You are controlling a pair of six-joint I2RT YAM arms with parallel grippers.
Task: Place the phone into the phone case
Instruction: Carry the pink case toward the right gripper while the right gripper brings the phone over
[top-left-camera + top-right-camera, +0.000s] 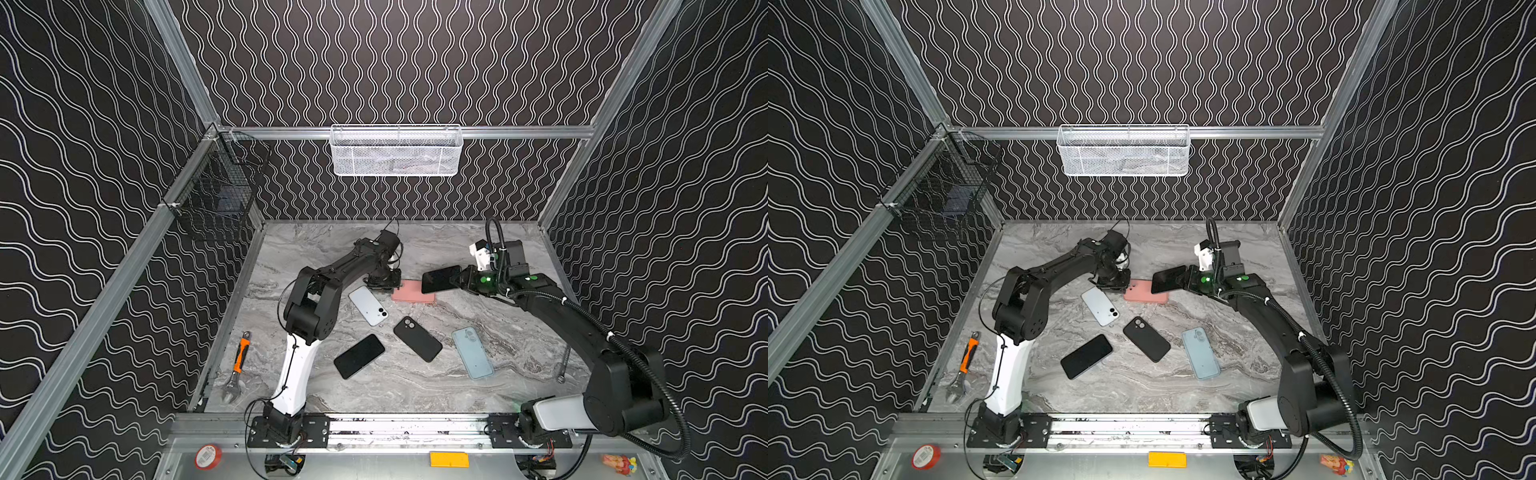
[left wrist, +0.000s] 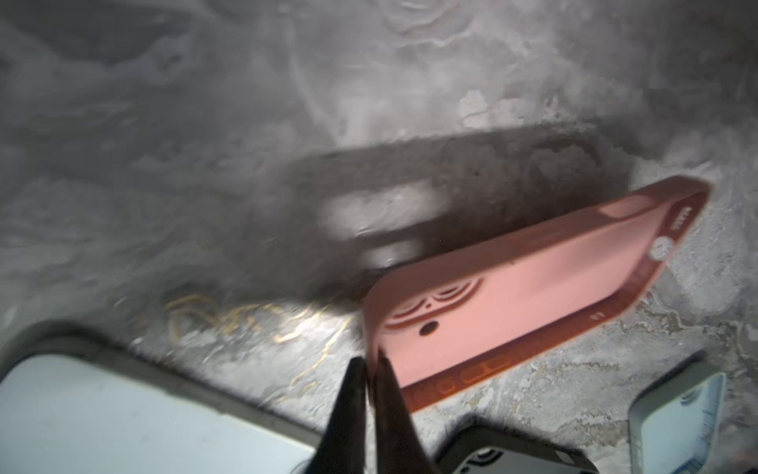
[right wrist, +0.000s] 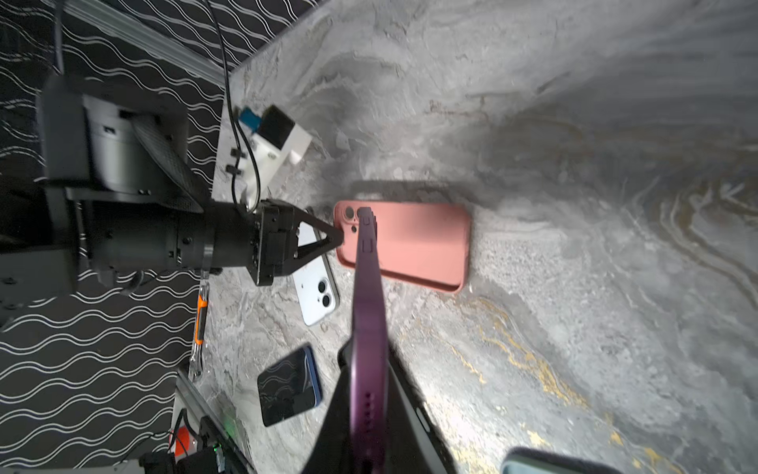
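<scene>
The pink phone case point(image 1: 412, 294) point(image 1: 1145, 294) lies open side up on the marble table, toward the back. My left gripper point(image 1: 392, 284) point(image 1: 1121, 284) is at its camera-hole end. The thin fingers are shut on the case rim point(image 2: 369, 363), and the case point(image 2: 512, 287) stretches away from them. My right gripper point(image 1: 457, 279) point(image 1: 1185, 277) is shut on the purple phone point(image 1: 440, 279) point(image 1: 1168, 279), screen up, well above the case's other end. In the right wrist view the phone point(image 3: 369, 295) appears edge-on between the fingers point(image 3: 368, 357), over the case point(image 3: 418, 242).
Nearer the front lie a white phone point(image 1: 368, 305), a black case point(image 1: 417, 338), a dark phone point(image 1: 359, 356) and a light blue case point(image 1: 472, 352). An orange-handled wrench point(image 1: 237, 365) lies at the left edge. A white mesh basket point(image 1: 395, 151) and a black wire basket point(image 1: 216, 195) hang on the walls.
</scene>
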